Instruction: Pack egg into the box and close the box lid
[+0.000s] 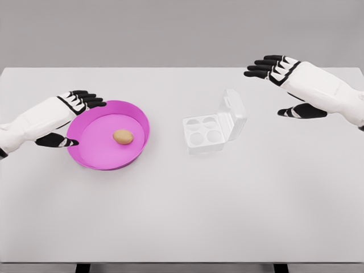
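- We are seeing the egg [123, 136] lying in the pink bowl [94, 156] on the table [182, 210].
- The clear box [213, 126] is sitting nearby, lid standing open (four cups showing).
- Our left robot hand [71, 116] is hovering at the bowl's left rim, fingers spread, holding nothing.
- Our right robot hand [284, 85] is hovering beyond the box, open, empty.

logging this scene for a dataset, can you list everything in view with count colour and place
egg: 1, brown, inside the pink dish, near its middle
dish: 1, pink, round, left part of the table
egg box: 1, clear, four empty cups, lid standing open on its right, centre of the table
table: 1, white, fills the view
left robot hand: 1, white and black, open, at the dish's left rim
right robot hand: 1, white and black, open, upper right of the box
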Robot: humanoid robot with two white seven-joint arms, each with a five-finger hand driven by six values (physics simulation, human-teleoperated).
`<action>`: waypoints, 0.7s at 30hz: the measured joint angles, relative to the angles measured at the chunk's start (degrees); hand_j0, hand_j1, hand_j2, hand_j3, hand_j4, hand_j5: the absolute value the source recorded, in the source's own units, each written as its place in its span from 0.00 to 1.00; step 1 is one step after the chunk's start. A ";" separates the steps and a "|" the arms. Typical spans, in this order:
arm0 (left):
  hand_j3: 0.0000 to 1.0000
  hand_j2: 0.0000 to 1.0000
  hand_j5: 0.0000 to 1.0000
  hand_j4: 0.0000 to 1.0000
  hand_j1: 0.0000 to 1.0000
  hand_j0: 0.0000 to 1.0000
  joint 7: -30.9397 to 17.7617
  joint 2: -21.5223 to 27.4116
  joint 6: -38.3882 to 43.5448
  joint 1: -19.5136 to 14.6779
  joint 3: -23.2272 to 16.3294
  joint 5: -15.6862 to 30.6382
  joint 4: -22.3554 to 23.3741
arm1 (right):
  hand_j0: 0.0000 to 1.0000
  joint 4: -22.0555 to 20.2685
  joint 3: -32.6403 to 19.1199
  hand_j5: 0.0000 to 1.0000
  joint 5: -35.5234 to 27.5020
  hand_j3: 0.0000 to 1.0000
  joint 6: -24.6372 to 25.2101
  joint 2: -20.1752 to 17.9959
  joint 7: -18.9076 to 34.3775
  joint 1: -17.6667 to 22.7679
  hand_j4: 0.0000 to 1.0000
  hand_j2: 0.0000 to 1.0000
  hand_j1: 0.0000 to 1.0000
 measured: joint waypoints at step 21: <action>1.00 1.00 1.00 1.00 1.00 1.00 -18.34 -8.38 0.17 -10.37 -0.58 -3.51 -6.83 | 1.00 4.31 -7.19 1.00 -4.03 1.00 -0.01 -16.68 0.30 17.32 1.00 1.00 1.00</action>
